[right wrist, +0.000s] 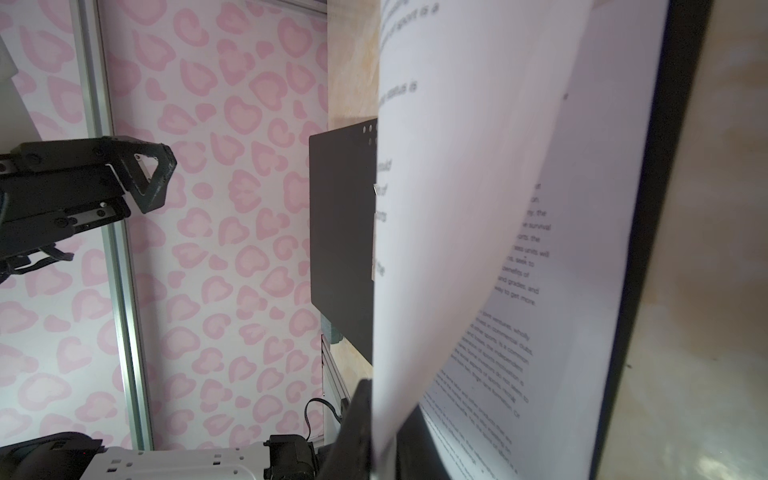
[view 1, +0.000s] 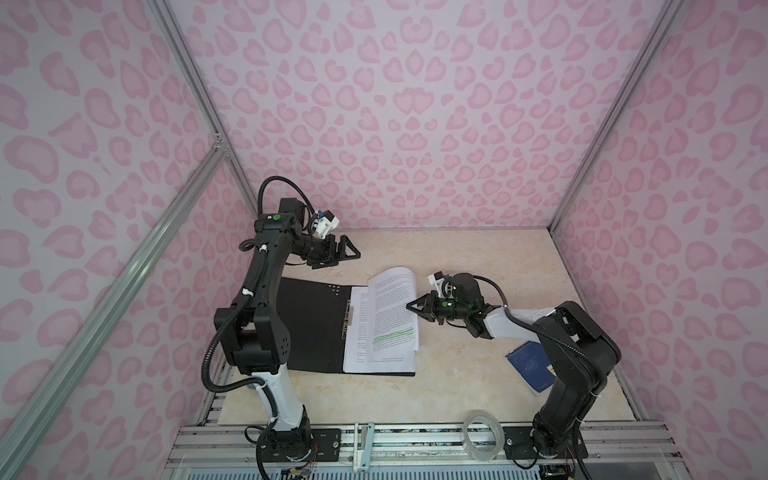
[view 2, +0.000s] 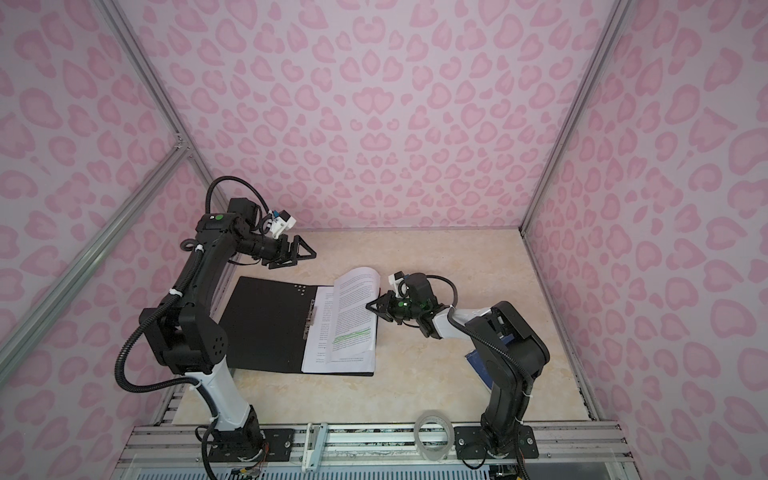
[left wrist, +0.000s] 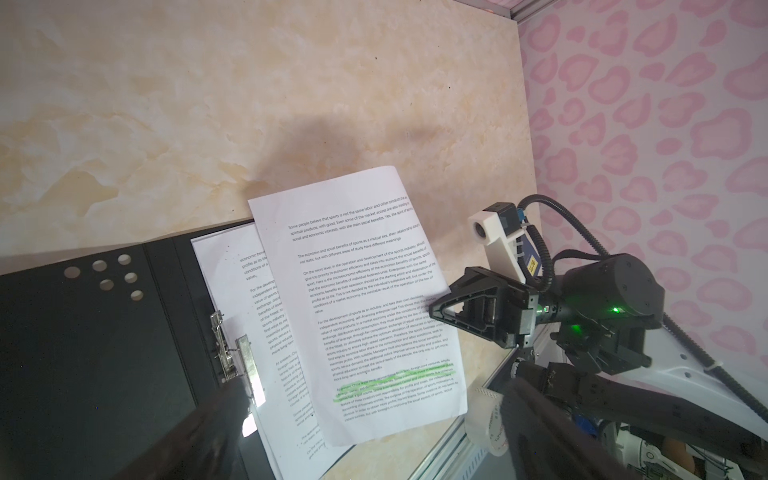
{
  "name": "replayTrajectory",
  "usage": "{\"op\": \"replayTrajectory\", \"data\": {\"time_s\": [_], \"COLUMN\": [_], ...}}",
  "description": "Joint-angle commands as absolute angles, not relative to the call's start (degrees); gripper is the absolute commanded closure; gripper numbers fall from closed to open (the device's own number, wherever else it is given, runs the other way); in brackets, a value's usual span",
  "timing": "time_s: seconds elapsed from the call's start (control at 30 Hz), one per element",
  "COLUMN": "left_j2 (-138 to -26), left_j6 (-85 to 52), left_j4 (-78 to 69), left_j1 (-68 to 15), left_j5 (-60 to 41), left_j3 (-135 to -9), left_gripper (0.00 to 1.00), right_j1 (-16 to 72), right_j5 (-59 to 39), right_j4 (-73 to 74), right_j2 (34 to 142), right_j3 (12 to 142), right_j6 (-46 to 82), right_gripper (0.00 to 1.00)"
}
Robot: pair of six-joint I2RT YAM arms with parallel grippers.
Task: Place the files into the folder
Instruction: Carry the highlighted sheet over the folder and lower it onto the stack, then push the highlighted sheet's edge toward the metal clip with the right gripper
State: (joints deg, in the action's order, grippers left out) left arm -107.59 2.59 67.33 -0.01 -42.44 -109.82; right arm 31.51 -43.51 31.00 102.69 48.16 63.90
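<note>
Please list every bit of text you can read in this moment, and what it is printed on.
"Some people believe that sports is not the same labor": top line of the lifted sheet.
"The economic and social benefits of sports": same sheet, lower.
Lower sheet in the folder: only cut-off fragments.
Blue booklet label, tape roll print: too small or blurred.

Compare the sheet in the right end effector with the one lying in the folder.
The held sheet is lifted and curled, pinched at its edge by the right end effector; the lower sheet lies flat in the folder. The held sheet sits skewed and shows green highlighting; the lower sheet's visible strip shows none. Both are white with black print.
</note>
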Motion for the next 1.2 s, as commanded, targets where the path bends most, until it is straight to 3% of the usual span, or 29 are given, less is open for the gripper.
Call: {"op": "replayTrajectory", "data": {"time_s": [0.0,0.37,0.77,1.17], "left_j2": [-107.70,-108.10,-108.34,-108.86], "left_j6": [3.43,3.52,4.09,4.37], "left_j4": [68.12,68.19,68.47,67.94], "left_j1": [0.00,-0.01,-0.07,-0.05], "left_j5": [-44.06,-44.38,-43.95,-43.53], "left_j3": [-109.73,-109.44,-109.47,-108.57], "left_gripper": [0.01,0.01,0.02,0.01], "right_j1": [32.06,33.97,35.28,35.51], "right_j5": [-42.56,-38.91,-36.32,-33.34], "right_j4": [33.20,21.94,17.45,8.88], "right_j2": [103.53,105.23,106.52,103.67], "right_j3": [47.95,50.59,51.92,52.96], "right_j6": [64.26,57.89,55.29,50.32], "right_gripper": [0.85,0.80,0.68,0.67]}}
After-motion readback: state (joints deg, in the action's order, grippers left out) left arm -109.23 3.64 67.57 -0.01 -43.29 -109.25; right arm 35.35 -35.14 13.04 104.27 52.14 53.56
